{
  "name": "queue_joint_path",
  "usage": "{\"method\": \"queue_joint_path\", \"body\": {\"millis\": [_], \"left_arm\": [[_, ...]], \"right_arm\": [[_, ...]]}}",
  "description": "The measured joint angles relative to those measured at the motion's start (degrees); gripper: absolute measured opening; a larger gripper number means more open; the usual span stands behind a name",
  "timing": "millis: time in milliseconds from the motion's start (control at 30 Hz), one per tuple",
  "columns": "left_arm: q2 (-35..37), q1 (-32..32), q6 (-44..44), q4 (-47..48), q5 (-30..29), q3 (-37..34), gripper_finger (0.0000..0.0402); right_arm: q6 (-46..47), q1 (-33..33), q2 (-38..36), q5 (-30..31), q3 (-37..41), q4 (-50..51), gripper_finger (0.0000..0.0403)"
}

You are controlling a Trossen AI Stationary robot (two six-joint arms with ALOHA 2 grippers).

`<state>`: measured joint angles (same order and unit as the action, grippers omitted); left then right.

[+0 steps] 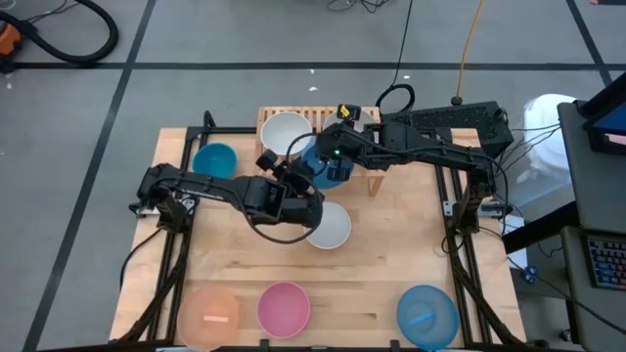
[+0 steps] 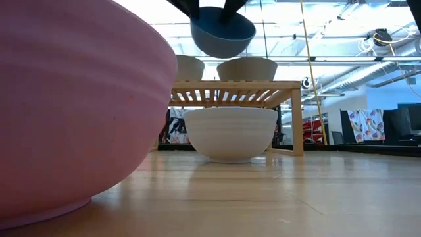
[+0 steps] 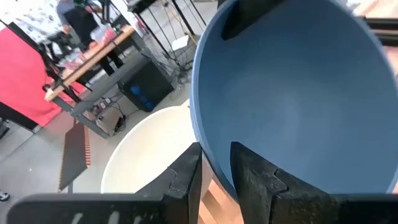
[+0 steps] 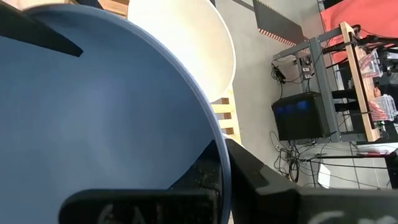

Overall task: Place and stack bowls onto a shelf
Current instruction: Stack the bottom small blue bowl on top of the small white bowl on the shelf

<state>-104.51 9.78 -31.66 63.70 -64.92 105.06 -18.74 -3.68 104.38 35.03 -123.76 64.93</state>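
Claws of both arms pinch the rim of one blue bowl (image 1: 328,164) above the shelf (image 1: 277,116): left claw (image 3: 214,163), right claw (image 4: 221,163).

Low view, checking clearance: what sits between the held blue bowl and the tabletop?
In the low view, under the blue bowl: the shelf, then a white bowl on the tabletop.

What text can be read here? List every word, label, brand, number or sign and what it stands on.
None can be read.
Bowls, including the round blue plastic bowl: no markings.
Light-wood slatted shelf: no markings.
Grey keypad at the high view's right edge: too small to read.
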Motion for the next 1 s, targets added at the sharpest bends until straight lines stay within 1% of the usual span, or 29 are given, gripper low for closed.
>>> {"method": "queue_joint_path", "body": {"millis": [133, 300, 333, 733, 867, 1000], "left_arm": [[0.0, -1.1, -0.8, 0.0, 2.4, 0.0, 0.0078], [0.4, -1.8, -1.0, 0.0, 2.5, 0.0, 0.002], [0.5, -2.0, -1.0, 0.0, 2.5, 0.0, 0.0014], [0.4, -2.3, 0.0, -0.1, 3.0, 0.0, 0.0014], [0.3, -2.3, 0.6, -0.3, 3.1, 0.0, 0.0014], [0.2, -2.2, 1.5, -0.6, 3.6, 0.0, 0.0012]], "right_arm": [[-0.1, 0.0, 0.0, -0.1, 0.0, 0.0, 0.0], [0.3, 0.0, -0.1, 0.0, 0.0, 0.5, 0.0], [0.5, 0.0, -0.1, 0.1, 0.0, 0.4, 0.0], [-0.3, 0.0, -0.2, -0.3, 0.0, 0.6, 0.0002], [-2.1, 0.1, -0.1, -1.9, 0.0, 0.2, 0.0019], [-3.6, 0.6, 0.0, -2.5, 0.0, -0.8, 0.0049]]}}
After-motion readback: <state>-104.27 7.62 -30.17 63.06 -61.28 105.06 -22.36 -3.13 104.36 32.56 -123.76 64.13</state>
